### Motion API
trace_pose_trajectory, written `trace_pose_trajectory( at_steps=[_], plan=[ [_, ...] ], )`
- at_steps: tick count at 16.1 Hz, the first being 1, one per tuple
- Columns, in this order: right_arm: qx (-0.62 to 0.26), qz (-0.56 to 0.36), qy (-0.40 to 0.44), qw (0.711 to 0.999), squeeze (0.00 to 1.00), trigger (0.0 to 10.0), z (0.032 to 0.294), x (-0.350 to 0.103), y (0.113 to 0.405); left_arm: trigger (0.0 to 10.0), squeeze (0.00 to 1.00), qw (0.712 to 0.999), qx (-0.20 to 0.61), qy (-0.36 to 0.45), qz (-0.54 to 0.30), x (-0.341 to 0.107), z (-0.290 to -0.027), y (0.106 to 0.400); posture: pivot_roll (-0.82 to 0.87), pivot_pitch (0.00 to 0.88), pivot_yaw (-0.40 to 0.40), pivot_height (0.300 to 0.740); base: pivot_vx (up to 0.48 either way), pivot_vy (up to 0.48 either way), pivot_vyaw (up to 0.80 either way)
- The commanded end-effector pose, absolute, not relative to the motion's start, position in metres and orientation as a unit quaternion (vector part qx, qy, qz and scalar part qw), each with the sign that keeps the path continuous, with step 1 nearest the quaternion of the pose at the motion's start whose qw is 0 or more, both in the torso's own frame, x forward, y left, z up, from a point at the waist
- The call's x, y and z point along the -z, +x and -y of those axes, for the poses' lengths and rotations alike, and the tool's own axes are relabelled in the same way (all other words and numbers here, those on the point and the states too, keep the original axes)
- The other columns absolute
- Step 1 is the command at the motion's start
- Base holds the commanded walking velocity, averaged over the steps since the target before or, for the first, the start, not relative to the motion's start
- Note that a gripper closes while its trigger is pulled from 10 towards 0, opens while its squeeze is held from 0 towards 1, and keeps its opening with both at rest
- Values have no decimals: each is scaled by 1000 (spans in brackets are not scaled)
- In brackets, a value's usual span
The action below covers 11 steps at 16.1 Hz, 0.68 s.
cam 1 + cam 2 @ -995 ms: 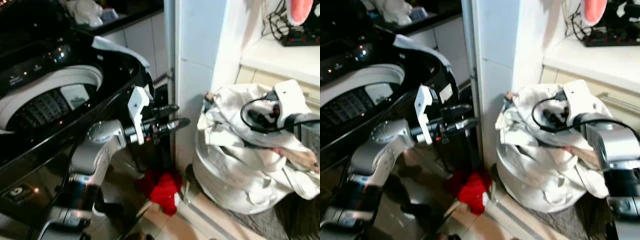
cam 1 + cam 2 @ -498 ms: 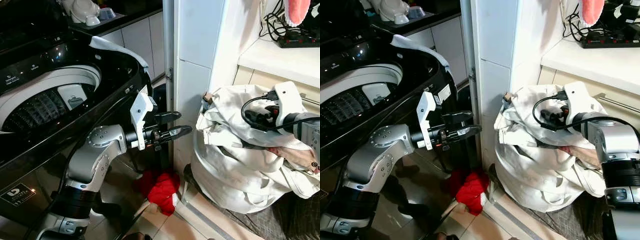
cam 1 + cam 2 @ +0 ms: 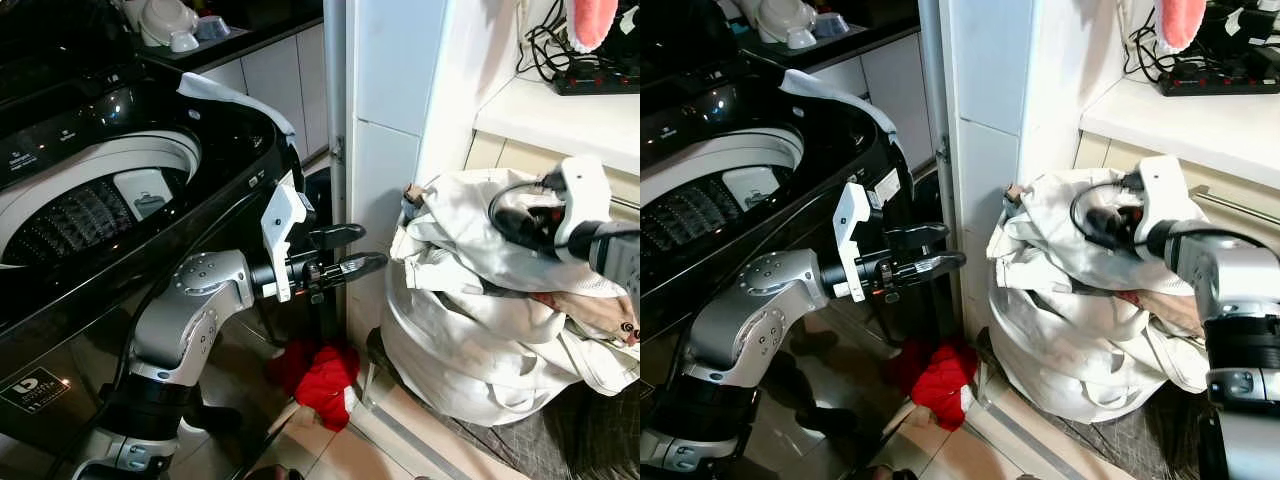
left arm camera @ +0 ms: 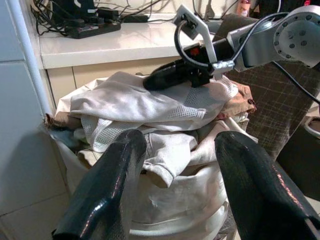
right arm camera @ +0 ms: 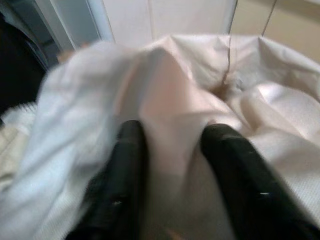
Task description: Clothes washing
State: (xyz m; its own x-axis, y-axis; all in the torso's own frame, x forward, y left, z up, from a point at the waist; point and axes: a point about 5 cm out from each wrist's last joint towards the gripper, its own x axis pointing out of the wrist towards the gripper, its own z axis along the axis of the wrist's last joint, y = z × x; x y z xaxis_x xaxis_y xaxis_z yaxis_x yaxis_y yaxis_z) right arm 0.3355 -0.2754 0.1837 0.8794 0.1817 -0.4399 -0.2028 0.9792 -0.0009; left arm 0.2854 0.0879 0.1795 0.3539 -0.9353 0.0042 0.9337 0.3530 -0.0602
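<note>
right wrist view: 1 fold of white laundry (image 5: 170, 125) was straddled by the right gripper (image 5: 170, 165), fingers apart; left gripper (image 3: 345, 250) was held open beside 1 washer (image 3: 100, 190).

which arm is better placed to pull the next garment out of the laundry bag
Right. The right gripper is already on the pile of white clothes atop the laundry bag, fabric bunched between its fingers. The left gripper hovers open beside the washing machine, apart from the bag.
</note>
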Motion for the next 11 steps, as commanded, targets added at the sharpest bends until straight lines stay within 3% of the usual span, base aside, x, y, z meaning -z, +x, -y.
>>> trace_pose_trajectory(
  at_steps=[1,11],
  plan=[
    [-111,-216,-9,970,0,0,272,-189,338,10000,0,820,572,-20,-12,-183,-88,283,-95,0,97,740,0,0,0],
    [-114,-218,3,969,0,0,274,-193,337,10000,0,823,568,-23,-13,-183,-88,284,-100,0,95,740,0,0,0]
  ],
)
